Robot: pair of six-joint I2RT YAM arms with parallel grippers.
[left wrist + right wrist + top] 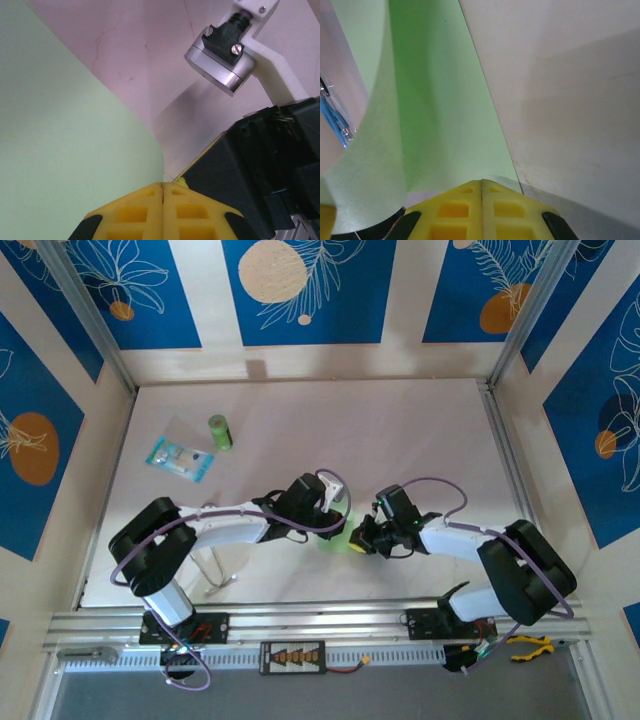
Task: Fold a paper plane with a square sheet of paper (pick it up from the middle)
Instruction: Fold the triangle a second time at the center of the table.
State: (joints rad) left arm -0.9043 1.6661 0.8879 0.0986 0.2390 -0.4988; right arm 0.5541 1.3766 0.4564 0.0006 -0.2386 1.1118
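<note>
Fingers of the left gripper (163, 186) are closed, with the yellow pads pressed flat together and no gap at the seam. Fingers of the right gripper (481, 182) are likewise closed pad to pad.

The square sheet of paper (60, 150) touches the left tips. Its right edge curves down and ends at the seam, and the sheet spreads away to the left of the tips. In the right wrist view the sheet starts at the right tips and runs ahead and to the left. Its straight edge leaves from just right of the seam, and on the left side the paper curls upward. Whether either pair has paper pinched between the pads cannot be told.

From above, the two grippers meet tip to tip over the near middle of the counter (400, 430), with the sheet showing between and under them. Well apart, at the far left of the counter, a small green cylinder (220, 432) sits just beside a clear blue-printed packet (180, 458).
</note>
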